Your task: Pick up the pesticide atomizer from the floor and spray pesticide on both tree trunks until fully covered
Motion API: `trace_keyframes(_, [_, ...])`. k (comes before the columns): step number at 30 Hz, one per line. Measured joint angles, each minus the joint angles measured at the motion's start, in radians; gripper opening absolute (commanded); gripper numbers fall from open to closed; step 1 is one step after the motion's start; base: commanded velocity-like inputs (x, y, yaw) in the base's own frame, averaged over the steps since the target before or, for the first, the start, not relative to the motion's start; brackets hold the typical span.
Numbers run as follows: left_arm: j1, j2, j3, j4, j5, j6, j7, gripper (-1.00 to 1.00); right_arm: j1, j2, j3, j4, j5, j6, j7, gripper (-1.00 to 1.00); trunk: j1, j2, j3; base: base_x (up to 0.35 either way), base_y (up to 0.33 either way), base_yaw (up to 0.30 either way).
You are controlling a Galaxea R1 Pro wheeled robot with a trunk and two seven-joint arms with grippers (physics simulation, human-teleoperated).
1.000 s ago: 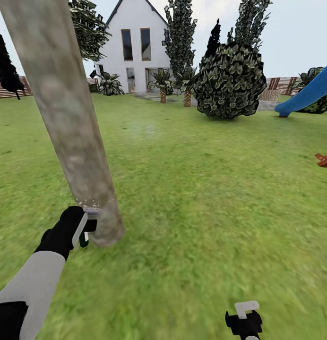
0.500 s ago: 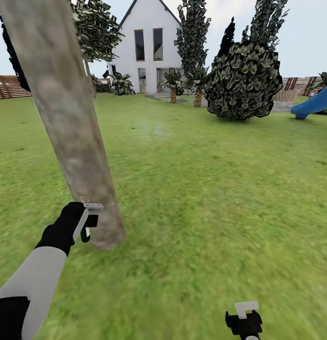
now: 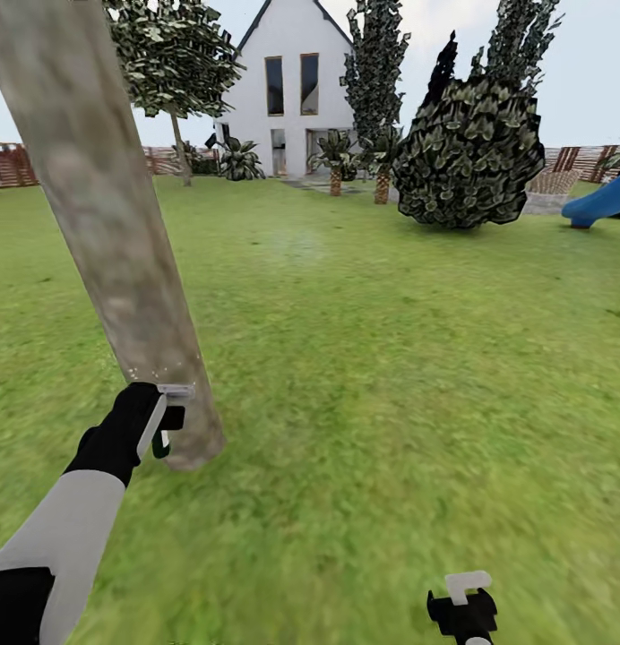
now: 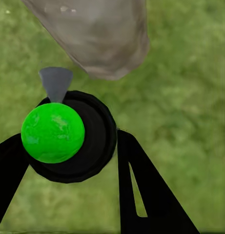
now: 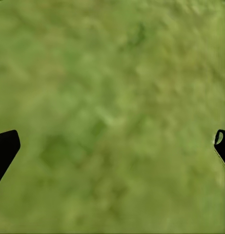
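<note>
left claw (image 3: 163,419) gripping atomizer (image 4: 68,136), beside trunk (image 3: 113,233)

The tree trunk (image 3: 113,242) runs off the head view's top edge, so its canopy is cut off. The pesticide atomizer (image 4: 68,136) is seen end-on, its label hidden; the left hand (image 3: 162,421) covers most of it.

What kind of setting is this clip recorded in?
Most likely a simulated back garden: a wide green lawn, a white gabled house behind it, a slatted wooden fence at the edge, and a thick pale tree trunk close to the robot.
</note>
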Motion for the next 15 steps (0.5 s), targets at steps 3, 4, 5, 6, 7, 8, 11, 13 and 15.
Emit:
trace_keyframes(3, [0.0,0.001,0.001,0.0,0.0,0.0,0.0,-1.0,0.0,0.0,0.0,0.0,0.0,0.0,0.0,1.0,0.0,0.0,0.0,0.056,-0.277,0.276])
trace_keyframes(4, [0.0,0.002,0.001,0.0,0.0,0.0,0.0,-1.0,0.0,0.0,0.0,0.0,0.0,0.0,0.0,1.0,0.0,0.0,0.0,0.126,-0.273,0.277])
trace_keyframes(5, [0.0,0.003,0.001,0.0,0.0,0.0,0.0,-1.0,0.0,0.0,0.0,0.0,0.0,0.0,0.0,1.0,0.0,0.0,0.0,0.144,-0.267,0.277])
trace_keyframes(6, [0.0,0.004,0.001,0.0,0.0,0.0,0.0,-1.0,0.0,0.0,0.0,0.0,0.0,0.0,0.0,1.0,0.0,0.0,0.0,0.157,-0.263,0.277])
trace_keyframes(7, [0.0,0.004,0.002,0.0,0.001,0.0,0.0,-1.0,0.0,0.0,0.0,0.0,0.0,0.0,0.0,1.0,0.0,0.0,0.0,0.163,-0.26,0.243])
trace_keyframes(8, [0.001,0.004,0.002,0.0,0.001,0.0,0.0,-1.0,0.0,0.0,0.0,0.0,0.0,0.0,0.0,1.0,0.0,0.0,0.0,0.166,-0.258,0.131])
trace_keyframes(11, [0.002,0.002,0.003,0.001,0.001,0.0,0.0,-1.0,0.0,-0.002,0.0,0.0,0.0,0.0,0.001,1.0,0.0,0.0,0.0,0.169,-0.256,0.018])
trace_keyframes(13, [0.002,0.001,0.004,0.002,0.0,0.0,0.0,-1.0,0.0,-0.006,0.0,0.0,0.001,0.0,0.001,1.0,0.0,0.0,0.0,0.17,-0.256,0.002])
trace_keyframes(15, [0.003,0.002,0.005,0.002,0.0,-0.001,0.0,-1.0,0.0,-0.006,0.0,0.0,0.001,0.0,0.002,1.0,0.0,0.0,0.0,0.17,-0.256,0.0])
